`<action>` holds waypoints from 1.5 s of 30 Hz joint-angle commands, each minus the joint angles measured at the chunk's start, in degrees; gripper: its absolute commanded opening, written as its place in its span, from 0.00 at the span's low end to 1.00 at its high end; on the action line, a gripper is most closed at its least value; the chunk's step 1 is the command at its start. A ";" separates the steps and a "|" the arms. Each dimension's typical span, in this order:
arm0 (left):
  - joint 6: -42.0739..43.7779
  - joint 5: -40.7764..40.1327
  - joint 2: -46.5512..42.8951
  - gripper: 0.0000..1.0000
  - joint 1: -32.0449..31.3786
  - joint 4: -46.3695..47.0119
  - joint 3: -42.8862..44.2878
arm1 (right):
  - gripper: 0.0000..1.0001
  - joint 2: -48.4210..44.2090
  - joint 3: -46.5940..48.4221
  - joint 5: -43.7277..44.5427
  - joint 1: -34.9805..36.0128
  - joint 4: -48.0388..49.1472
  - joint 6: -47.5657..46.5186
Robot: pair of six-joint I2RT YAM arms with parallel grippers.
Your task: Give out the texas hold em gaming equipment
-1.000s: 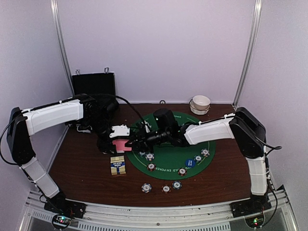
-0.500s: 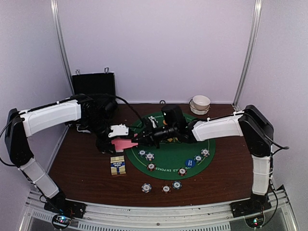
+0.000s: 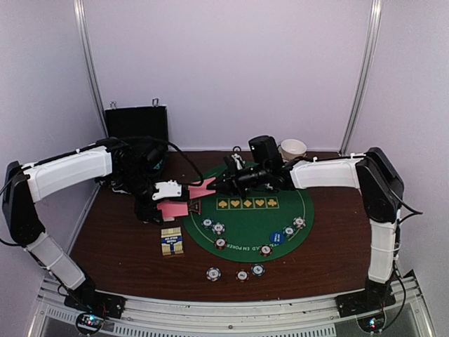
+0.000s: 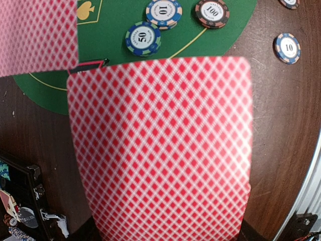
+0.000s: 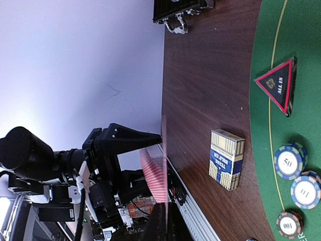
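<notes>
My left gripper (image 3: 167,209) holds a deck of pink-backed playing cards (image 4: 160,150), held above the table's left side; its fingers are hidden under the deck. My right gripper (image 3: 217,186) is shut on a single pink-backed card (image 3: 203,189), held just right of and behind the deck and seen edge-on (image 5: 164,165) in the right wrist view. Striped poker chips (image 3: 219,227) lie on the green mat (image 3: 245,217), and more chips (image 3: 242,275) sit on the wood in front of it. A blue round button (image 3: 277,237) and a red triangular button (image 5: 277,84) rest on the mat.
A blue-and-yellow card box (image 3: 172,241) lies left of the mat, below the held deck. An open black case (image 3: 137,123) stands at the back left. A white bowl (image 3: 292,149) sits at the back right.
My right gripper shut on the top card at the deck, then drew back to the right and away with that one card. The left gripper kept the deck almost still.
</notes>
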 commanded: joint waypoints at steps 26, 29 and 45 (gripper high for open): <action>-0.90 2.64 -4.53 0.00 0.69 -1.45 -0.21 | 0.00 33.41 42.72 5.97 -6.01 -21.41 -11.91; -0.95 2.70 -4.56 0.00 0.68 -1.49 -0.42 | 0.00 35.78 45.19 6.81 -6.10 -19.91 -10.51; -1.00 3.39 -3.74 0.00 0.68 -1.46 -0.17 | 0.46 36.20 47.51 11.17 -5.41 -28.29 -16.04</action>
